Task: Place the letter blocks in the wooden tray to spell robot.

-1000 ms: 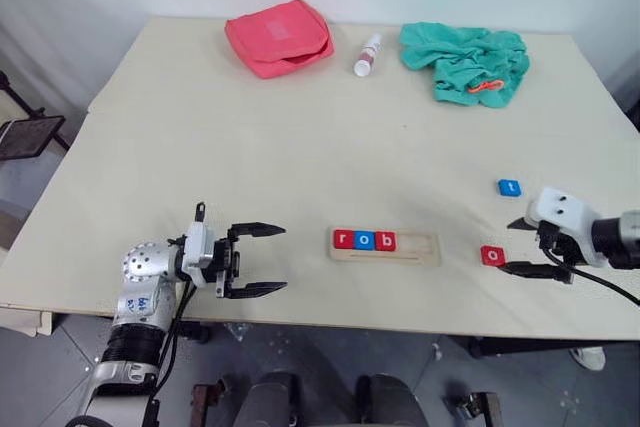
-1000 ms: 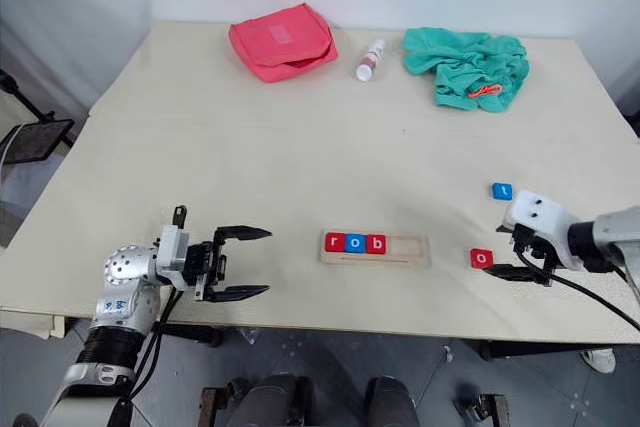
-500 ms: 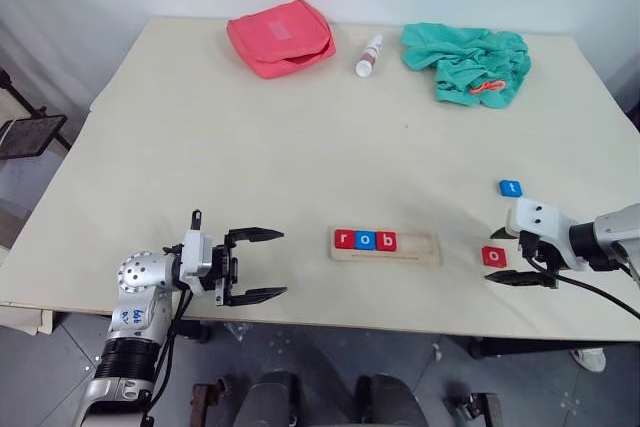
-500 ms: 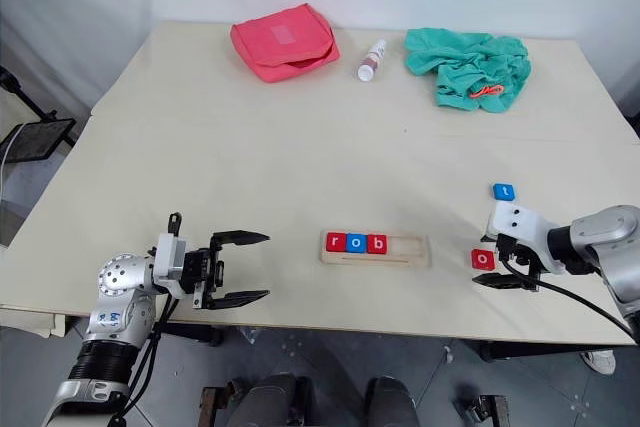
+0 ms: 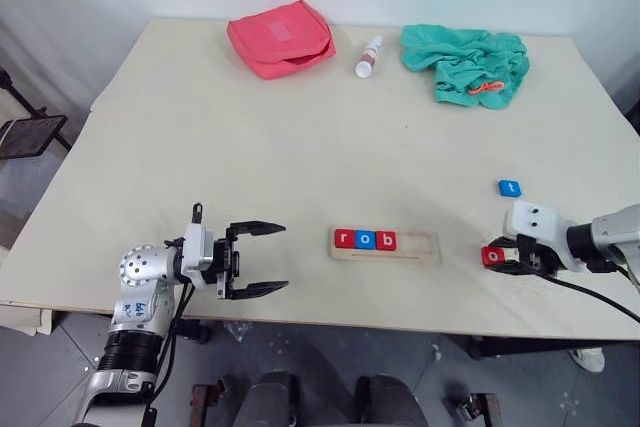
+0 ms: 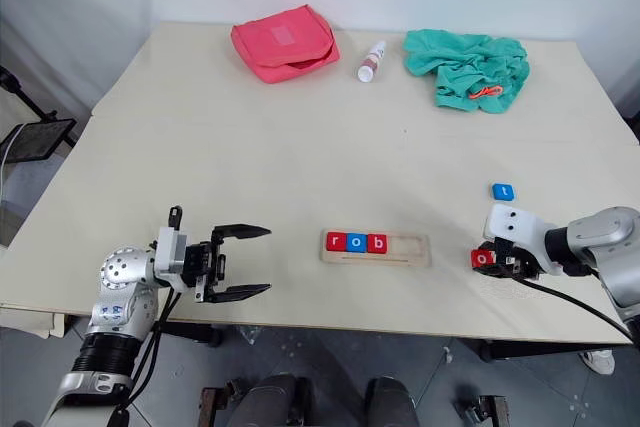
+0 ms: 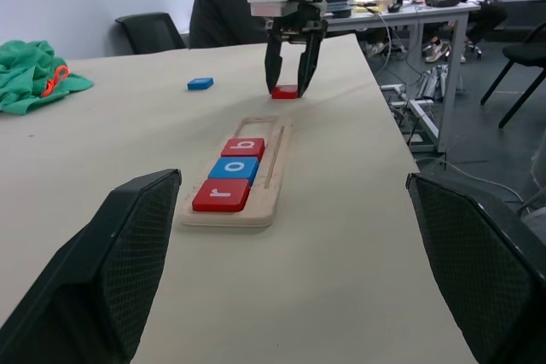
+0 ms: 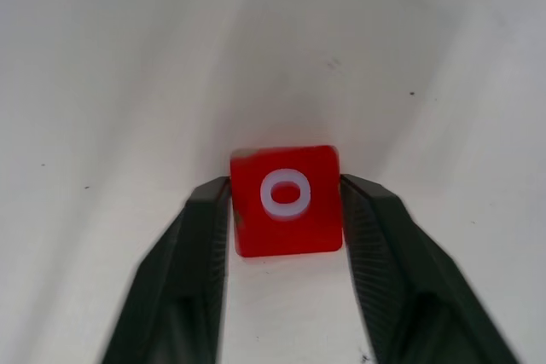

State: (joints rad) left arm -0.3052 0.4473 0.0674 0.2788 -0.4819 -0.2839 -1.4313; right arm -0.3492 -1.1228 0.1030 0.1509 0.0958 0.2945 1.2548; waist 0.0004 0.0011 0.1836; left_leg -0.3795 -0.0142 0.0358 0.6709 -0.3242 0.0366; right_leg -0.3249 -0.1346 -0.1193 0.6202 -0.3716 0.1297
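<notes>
- Right gripper (image 8: 286, 210) has just closed in on the small flat red square tile with a white "o" (image 8: 287, 199); both black fingers (image 8: 198, 236) now press its two opposite sides. A second ago the jaws stood wide, with the tile just off their tips.
- The red "o" tile sits flat on the beige table (image 5: 300, 147) near the front edge, towards the right front corner, not lifted yet.
- Meaning for the task: my read is the grasp on letter four is made, and what remains is lift, carry to the tray, and set it next to the "b".
- Long narrow pale-wood tray (image 5: 415, 248) lies near the middle of the front edge. It holds the red "r" tile (image 5: 344, 239), blue "o" tile (image 5: 365, 240) and red "b" tile (image 5: 386, 241), touching in a row at its left end; the right part of the groove is free.
- Small blue "t" tile (image 5: 510, 188) lies flat just behind the right gripper, near the right edge, untouched.
- Left gripper (image 5: 263, 258) hovers at the front edge near the left corner, jaws spread wide, nothing in them, pointing along the edge at the tray; same as in the earlier frame.
- Tray row and "t" tile have not shifted from before either.
</notes>
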